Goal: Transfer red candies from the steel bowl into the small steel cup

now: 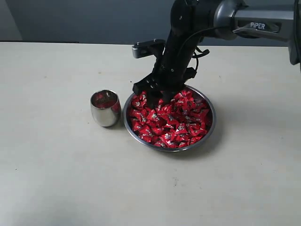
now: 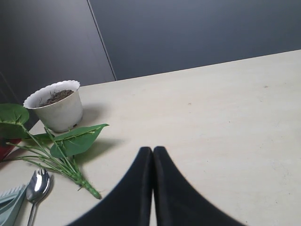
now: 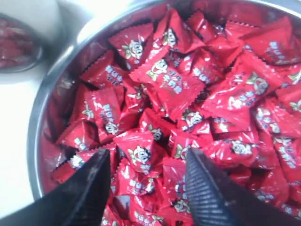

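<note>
Worryingly, my right gripper (image 3: pixel 146 155) hangs half open and empty over shiny red-wrapped candies (image 3: pixel 164 82) that may squirt free when squeezed.

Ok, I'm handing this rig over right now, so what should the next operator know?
Left gripper: shut, empty, over bare table near a plant pot, away from the job.
Right gripper: open, just above the candies in the bowl, near its rim, holding nothing yet.
Cup stands upright close beside the bowl; red shows inside, candies or reflection I cannot tell.
Done: unclear if any moved. To do: bowl is heaped; grip a candy, carry it to the cup, repeat.
</note>
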Robot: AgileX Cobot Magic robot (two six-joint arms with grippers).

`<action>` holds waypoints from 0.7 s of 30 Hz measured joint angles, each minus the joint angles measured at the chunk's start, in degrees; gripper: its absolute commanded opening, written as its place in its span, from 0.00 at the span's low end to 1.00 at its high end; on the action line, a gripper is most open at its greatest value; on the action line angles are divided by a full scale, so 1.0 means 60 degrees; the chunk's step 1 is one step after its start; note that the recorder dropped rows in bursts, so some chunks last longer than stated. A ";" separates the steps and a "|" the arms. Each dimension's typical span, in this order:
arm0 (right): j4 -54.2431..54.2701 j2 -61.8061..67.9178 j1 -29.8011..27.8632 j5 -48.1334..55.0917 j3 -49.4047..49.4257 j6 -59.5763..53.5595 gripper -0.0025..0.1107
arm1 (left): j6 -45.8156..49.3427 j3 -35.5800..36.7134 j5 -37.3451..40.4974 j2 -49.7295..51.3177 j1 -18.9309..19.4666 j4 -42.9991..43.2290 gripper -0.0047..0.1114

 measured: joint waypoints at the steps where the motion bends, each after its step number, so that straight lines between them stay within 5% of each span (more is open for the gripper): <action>1: 0.0129 0.0047 0.0015 0.0000 0.0000 -0.0043 0.44 | 0.0000 0.0000 0.0000 0.0000 0.0000 0.0000 0.04; 10: 0.0295 0.0500 0.0120 -0.0031 0.0000 -0.0104 0.42 | 0.0000 0.0000 0.0000 0.0000 0.0000 0.0000 0.04; 12: 0.0239 0.0601 0.0120 -0.0031 0.0000 -0.0104 0.32 | 0.0000 0.0000 0.0000 0.0000 0.0000 0.0000 0.04; 14: 0.0222 0.0704 0.0120 -0.0031 0.0000 -0.0129 0.06 | 0.0000 0.0000 0.0000 0.0000 0.0000 0.0000 0.04; 21: 0.0216 0.0532 0.0120 0.0284 0.0000 -0.0129 0.02 | 0.0000 0.0000 0.0000 0.0000 0.0000 0.0000 0.04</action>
